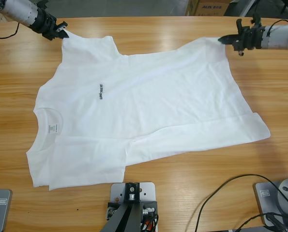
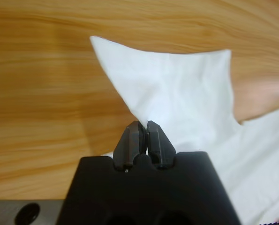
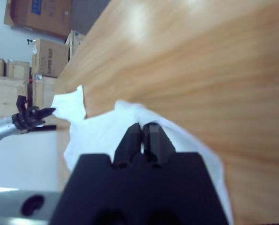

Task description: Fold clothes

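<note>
High view shows the wooden table [image 1: 182, 193] with the white T-shirt [image 1: 158, 106] spread across most of it, front up, collar [image 1: 47, 112] toward the left edge and hem toward the right. The near sleeve is already tucked under or over the body, I cannot tell which.

My left gripper [image 1: 61, 30] is at the far left corner, and its jaws are clamped on the tip of the far sleeve [image 1: 85, 46]; my left wrist view shows the cloth pinched tight between them. My right gripper [image 1: 226, 40] is pinched closed on the far hem corner [image 1: 216, 43].

I judge the step to be carrying this far edge over toward the near one. To do it well I should lift both corners together, keep the edge between them taut and level, and lay it down without dragging the thin fabric into creases — an uneven pull would skew the fold.

Small dark lettering [image 1: 101, 91] runs across the chest; it seems to read UNITREE, though I am not sure. A printed neck label [image 1: 52, 128] sits inside the collar — too small to read. Behind the table, a carton [image 1: 209, 7] carries blue letters that look like AUX.
</note>
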### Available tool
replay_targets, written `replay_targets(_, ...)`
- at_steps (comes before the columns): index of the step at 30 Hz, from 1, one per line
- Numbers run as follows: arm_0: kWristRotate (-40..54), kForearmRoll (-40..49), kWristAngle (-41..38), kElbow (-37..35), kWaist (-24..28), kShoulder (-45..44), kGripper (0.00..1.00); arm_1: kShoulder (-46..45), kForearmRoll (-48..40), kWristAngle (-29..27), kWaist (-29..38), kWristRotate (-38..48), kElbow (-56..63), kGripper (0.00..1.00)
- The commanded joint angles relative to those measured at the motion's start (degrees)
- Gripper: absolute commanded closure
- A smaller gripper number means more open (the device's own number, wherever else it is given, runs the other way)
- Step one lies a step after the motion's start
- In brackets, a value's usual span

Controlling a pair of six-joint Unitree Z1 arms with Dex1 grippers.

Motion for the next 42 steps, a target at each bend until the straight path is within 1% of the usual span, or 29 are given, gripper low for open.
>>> replay_targets(1,0.0,-0.9,-5.6,6.2,0.2,-7.9,1.0,-7.3,8.6,4.8,-0.7,0.7,0.8,1.0)
replay_targets(4,0.0,-1.2,-6.6,9.9,0.7,-11.5,1.0,-10.3,12.9,5.0,-0.7,0.5,1.2,1.0)
replay_targets(9,0.0,-1.2,-12.9,16.7,0.8,-14.5,1.0,-12.7,26.0,4.2,-0.7,0.3,1.2,1.0)
replay_targets(12,0.1,-1.6,-13.2,20.9,0.8,-15.9,1.0,-14.2,29.0,3.6,-0.8,0.1,2.2,1.0)
replay_targets(16,0.2,-2.5,-14.8,24.4,0.8,-18.1,1.0,-17.0,36.0,2.7,-0.9,-0.3,2.4,1.0)
replay_targets(23,1.6,-3.3,-16.5,30.3,1.4,-22.3,1.0,-19.9,48.9,-1.4,-5.4,-4.7,2.2,1.0)
replay_targets(27,3.0,-3.6,-22.8,33.2,1.7,-26.1,1.0,-19.6,53.2,-3.7,-5.9,-6.2,1.9,1.0)
replay_targets(30,2.9,-2.6,-24.2,37.1,2.0,-29.1,1.0,-18.7,56.3,-5.8,-5.9,-8.2,1.6,1.0)
replay_targets(35,2.9,-0.7,-27.5,42.5,2.1,-30.1,1.0,-19.9,60.2,-8.6,-6.2,-10.3,1.6,1.0)
replay_targets(38,3.1,0.4,-30.4,44.1,2.0,-30.3,1.0,-20.3,64.0,-10.5,-6.4,-12.3,1.6,1.0)
replay_targets(42,3.2,1.6,-31.2,45.1,2.0,-32.5,1.0,-23.6,67.7,-12.7,-7.3,-13.8,1.6,1.0)
